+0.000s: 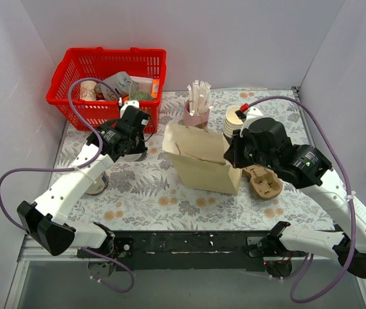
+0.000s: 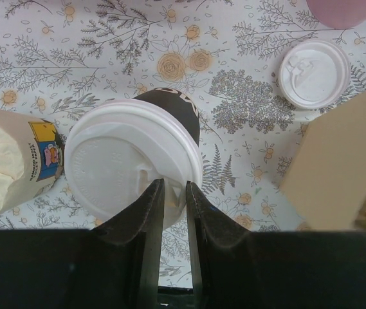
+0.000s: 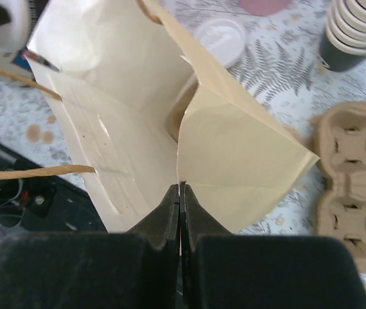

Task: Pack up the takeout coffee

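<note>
The takeout coffee [image 2: 131, 158] is a dark brown cup with a white lid, held up above the floral table. My left gripper [image 2: 175, 183] is shut on the near rim of its lid. In the top view this gripper [image 1: 133, 143] covers most of the cup. A tan paper bag [image 1: 199, 158] stands open mid-table, to the right of the coffee. My right gripper [image 3: 180, 187] is shut on the bag's [image 3: 137, 96] upper edge; in the top view this gripper [image 1: 232, 154] is at the bag's right side.
A red basket [image 1: 109, 80] of items sits at the back left. A pink cup of sticks [image 1: 197, 106] and stacked cream cups [image 1: 234, 122] stand behind the bag. A cardboard cup carrier [image 1: 264, 182] lies at its right. A loose white lid [image 2: 313, 73] and a printed cream cup [image 2: 9, 161] are near the coffee.
</note>
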### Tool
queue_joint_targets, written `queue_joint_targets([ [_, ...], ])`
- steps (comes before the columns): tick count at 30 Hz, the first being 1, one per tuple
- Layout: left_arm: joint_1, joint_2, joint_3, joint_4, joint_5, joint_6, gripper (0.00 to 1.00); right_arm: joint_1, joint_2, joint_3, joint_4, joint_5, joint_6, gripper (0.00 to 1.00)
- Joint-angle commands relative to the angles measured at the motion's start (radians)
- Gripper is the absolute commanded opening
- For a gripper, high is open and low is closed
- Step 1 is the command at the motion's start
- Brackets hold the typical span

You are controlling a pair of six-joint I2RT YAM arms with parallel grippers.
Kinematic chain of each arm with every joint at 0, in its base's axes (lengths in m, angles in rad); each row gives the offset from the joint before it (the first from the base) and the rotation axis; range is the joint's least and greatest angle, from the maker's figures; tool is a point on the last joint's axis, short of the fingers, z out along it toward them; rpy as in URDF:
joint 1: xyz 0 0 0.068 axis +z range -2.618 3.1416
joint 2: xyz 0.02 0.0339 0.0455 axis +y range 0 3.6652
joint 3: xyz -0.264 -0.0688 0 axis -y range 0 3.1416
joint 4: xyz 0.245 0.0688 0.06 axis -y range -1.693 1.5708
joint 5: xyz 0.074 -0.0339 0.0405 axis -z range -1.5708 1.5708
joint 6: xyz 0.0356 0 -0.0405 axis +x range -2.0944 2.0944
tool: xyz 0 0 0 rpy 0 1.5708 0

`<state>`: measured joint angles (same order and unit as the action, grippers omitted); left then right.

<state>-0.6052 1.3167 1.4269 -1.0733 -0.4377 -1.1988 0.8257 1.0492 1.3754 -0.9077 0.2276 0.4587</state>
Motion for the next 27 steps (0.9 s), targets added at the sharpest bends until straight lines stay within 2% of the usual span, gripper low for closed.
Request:
queue_joint_targets([
  [1,-0.004,-0.039,0.013,-0.01,-0.021,0.008,0.0,0.001,-0.011,0.074,0.122,-0.195,-0.083,0.01],
  [8,-0.005,-0.042,0.027,-0.034,-0.055,0.007,0.0,0.0,-0.008,0.048,0.196,-0.344,-0.055,0.01],
  [13,-0.004,-0.043,0.041,-0.028,-0.049,0.008,0.0,-0.034,0.073,0.092,0.11,-0.35,-0.046,0.01],
  [18,-0.004,-0.04,0.047,-0.03,-0.045,0.011,0.0,-0.111,0.167,0.117,0.059,-0.473,-0.068,0.01],
  [21,-0.004,-0.04,0.056,-0.03,-0.042,0.01,0.0,-0.135,0.209,0.119,0.058,-0.432,-0.057,0.01],
  [24,-0.005,-0.037,0.082,-0.034,-0.059,0.027,0.0,-0.161,0.224,0.131,0.05,-0.329,-0.043,0.01],
  [27,-0.005,-0.024,0.176,-0.024,-0.085,0.073,0.0,-0.175,0.227,0.129,0.061,-0.309,-0.064,0.03],
])
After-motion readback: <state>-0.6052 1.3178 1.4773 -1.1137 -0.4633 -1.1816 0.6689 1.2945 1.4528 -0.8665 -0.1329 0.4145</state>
